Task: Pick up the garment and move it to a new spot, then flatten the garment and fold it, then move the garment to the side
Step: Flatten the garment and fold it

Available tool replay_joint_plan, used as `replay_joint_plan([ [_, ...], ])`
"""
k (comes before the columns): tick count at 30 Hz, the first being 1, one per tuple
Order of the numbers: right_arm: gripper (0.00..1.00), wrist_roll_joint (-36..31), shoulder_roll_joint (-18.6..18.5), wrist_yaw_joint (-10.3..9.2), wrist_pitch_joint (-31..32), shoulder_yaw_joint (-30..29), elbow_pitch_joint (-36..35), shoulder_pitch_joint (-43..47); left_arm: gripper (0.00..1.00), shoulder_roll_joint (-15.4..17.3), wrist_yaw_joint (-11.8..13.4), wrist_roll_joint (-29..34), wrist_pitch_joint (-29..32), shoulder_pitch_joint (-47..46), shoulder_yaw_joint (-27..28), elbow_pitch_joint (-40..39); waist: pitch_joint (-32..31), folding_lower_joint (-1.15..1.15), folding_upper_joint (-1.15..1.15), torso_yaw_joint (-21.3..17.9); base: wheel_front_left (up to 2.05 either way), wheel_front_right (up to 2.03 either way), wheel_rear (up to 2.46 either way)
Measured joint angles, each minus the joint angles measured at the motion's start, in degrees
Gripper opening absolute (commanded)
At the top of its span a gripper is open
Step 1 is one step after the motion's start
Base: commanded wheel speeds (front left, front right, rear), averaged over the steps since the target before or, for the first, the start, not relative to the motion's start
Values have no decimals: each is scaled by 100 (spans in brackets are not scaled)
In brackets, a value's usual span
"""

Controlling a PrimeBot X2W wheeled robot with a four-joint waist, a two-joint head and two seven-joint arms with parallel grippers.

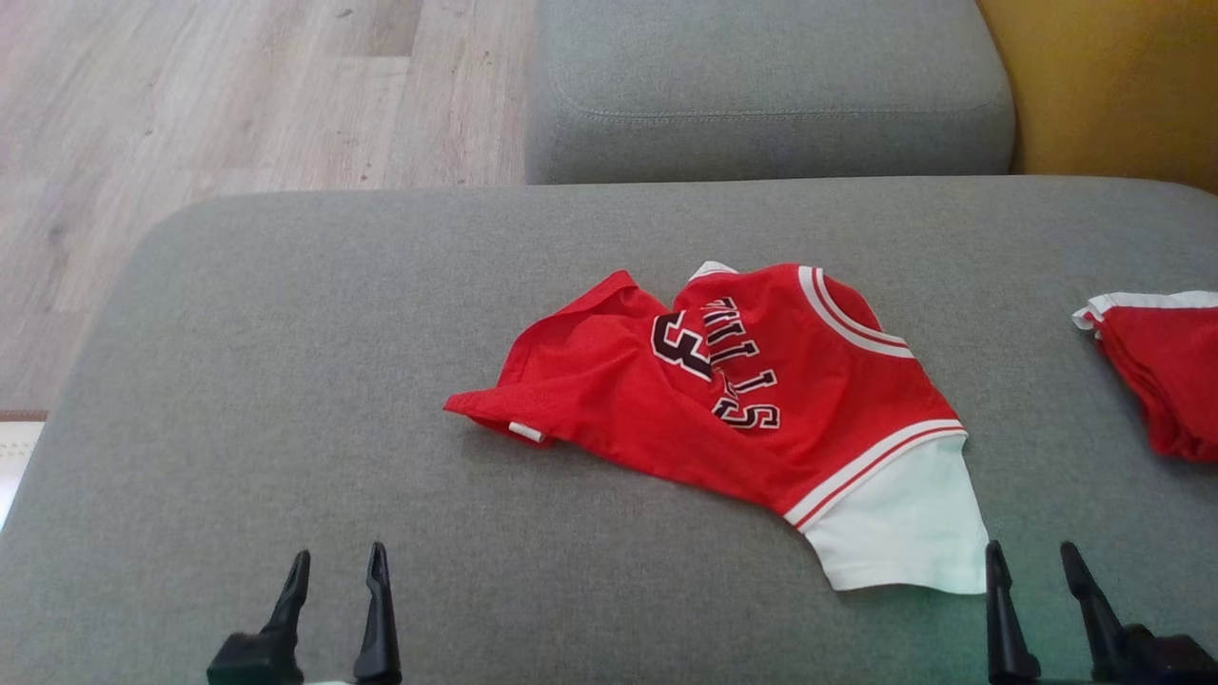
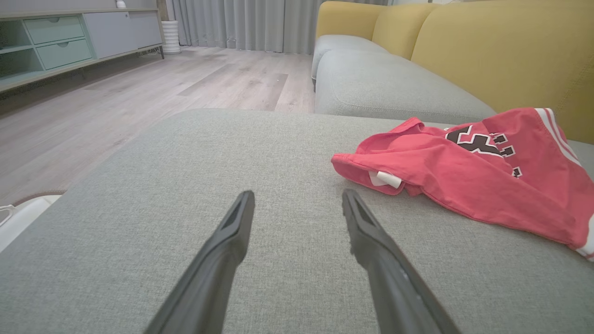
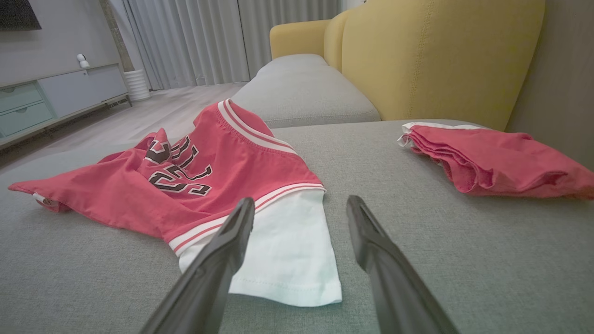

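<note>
Head view: left gripper (image 1: 340, 552) and right gripper (image 1: 1031, 545) stand spread, empty; pinch red jersey (image 1: 761, 381) at white sleeve (image 1: 904, 523) just ahead of right gripper.

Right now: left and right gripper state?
Left gripper: open, holding nothing.
Right gripper: open, holding nothing, beside the garment.

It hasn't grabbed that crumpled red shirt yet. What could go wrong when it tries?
1. The red jersey lies in overlapping layers, so the open right hand, nearest the white sleeve, might pinch just that and bunch it worse.
2. The other red garment lies close on the right; a move that way could snag it.
3. The open left hand could catch the grey cushion fabric along with the jersey.
</note>
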Motion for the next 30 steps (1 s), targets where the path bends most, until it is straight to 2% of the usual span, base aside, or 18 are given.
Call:
replay_joint_plan([
  [28, 100, 94, 20, 0, 5, 46, 43, -15, 100, -188, -208, 213, 0, 3, 229, 47, 5, 0, 0, -58, 0, 0, 0],
  [30, 100, 187, 21, 0, 305, -49, 43, -65, 100, -190, -229, 256, 7, -18, 202, 48, 35, 0, 0, -102, 0, 0, 0],
])
